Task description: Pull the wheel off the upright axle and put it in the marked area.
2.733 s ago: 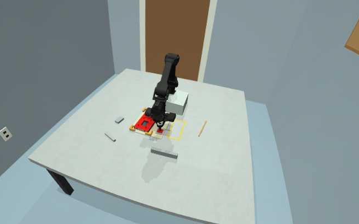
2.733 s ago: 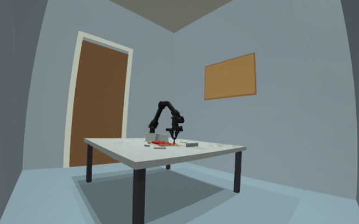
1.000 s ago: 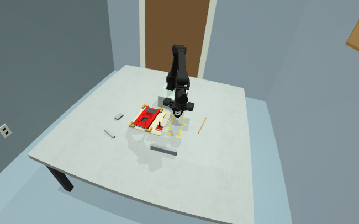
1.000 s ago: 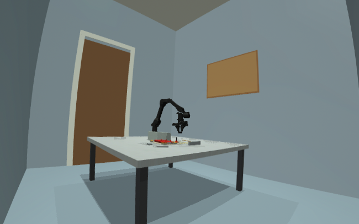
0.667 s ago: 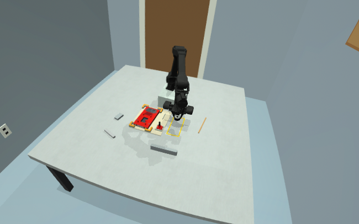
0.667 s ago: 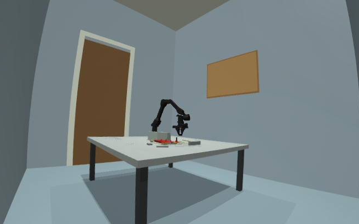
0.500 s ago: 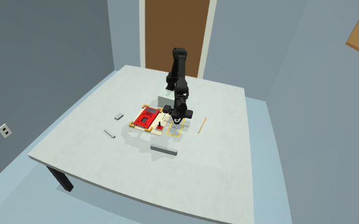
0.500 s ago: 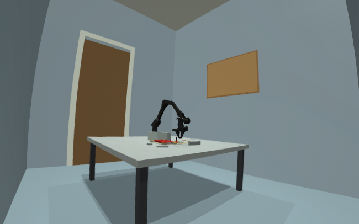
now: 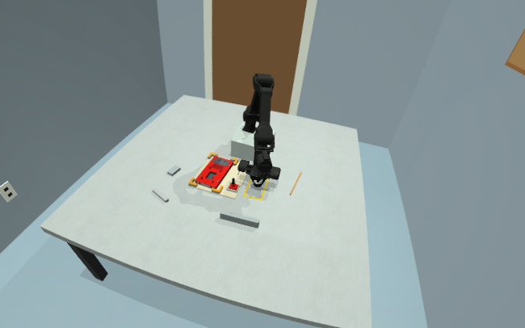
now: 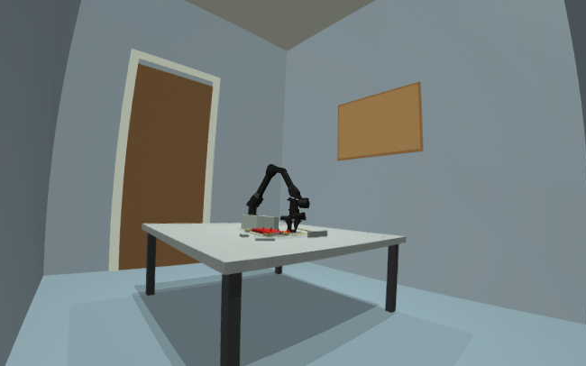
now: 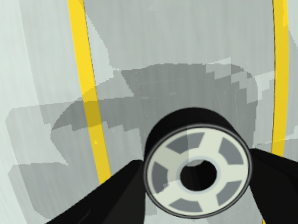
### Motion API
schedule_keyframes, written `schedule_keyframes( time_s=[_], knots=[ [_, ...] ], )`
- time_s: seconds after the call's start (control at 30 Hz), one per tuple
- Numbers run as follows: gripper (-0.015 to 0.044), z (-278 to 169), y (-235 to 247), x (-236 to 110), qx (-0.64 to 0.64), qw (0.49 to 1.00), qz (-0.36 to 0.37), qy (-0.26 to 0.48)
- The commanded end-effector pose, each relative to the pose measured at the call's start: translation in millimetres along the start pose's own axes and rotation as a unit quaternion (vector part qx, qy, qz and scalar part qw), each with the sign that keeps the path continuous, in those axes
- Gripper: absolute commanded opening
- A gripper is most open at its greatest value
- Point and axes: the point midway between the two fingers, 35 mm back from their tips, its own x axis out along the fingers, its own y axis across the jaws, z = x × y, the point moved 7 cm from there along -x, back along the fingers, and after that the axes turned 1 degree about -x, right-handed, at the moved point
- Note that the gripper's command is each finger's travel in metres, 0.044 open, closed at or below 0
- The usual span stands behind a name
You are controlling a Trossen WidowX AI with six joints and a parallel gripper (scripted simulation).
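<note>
The wheel (image 9: 257,182) (image 11: 227,169), a black tyre with a pale spoked hub, lies flat-side up between the fingertips. My gripper (image 9: 257,179) (image 10: 293,229) (image 11: 194,165) points straight down and is shut on the wheel, with a finger against each side. The marked area's yellow outline (image 9: 252,197) (image 11: 84,50) runs on both sides of the wheel in the wrist view. The wheel is low over the space inside it; whether it touches the table cannot be told. The upright black axle (image 9: 233,180) stands bare on its red base (image 9: 233,187), left of the gripper in the top view.
A cream board (image 9: 228,194) with orange corner brackets holds a red plate (image 9: 203,179) beside the marked area. A pale box (image 9: 241,149) stands behind. A grey bar (image 9: 239,220) lies in front, an orange stick (image 9: 296,182) to the right, and two small grey pieces to the left.
</note>
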Motion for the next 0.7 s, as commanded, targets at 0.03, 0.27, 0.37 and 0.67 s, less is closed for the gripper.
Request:
schedule_keyframes(
  time_s=[0.03, 0.27, 0.37, 0.67],
  knots=[
    [0.0263, 0, 0, 0, 0.0, 1.0, 0.0, 0.001],
    [0.03, 1, 0, -51, 0.002, 1.0, 0.0, -0.001],
    [0.03, 0, 0, -60, 0.002, 1.0, 0.001, -0.001],
    [0.044, -60, -26, -96, 0.003, 1.0, -0.001, 0.002]
  ],
)
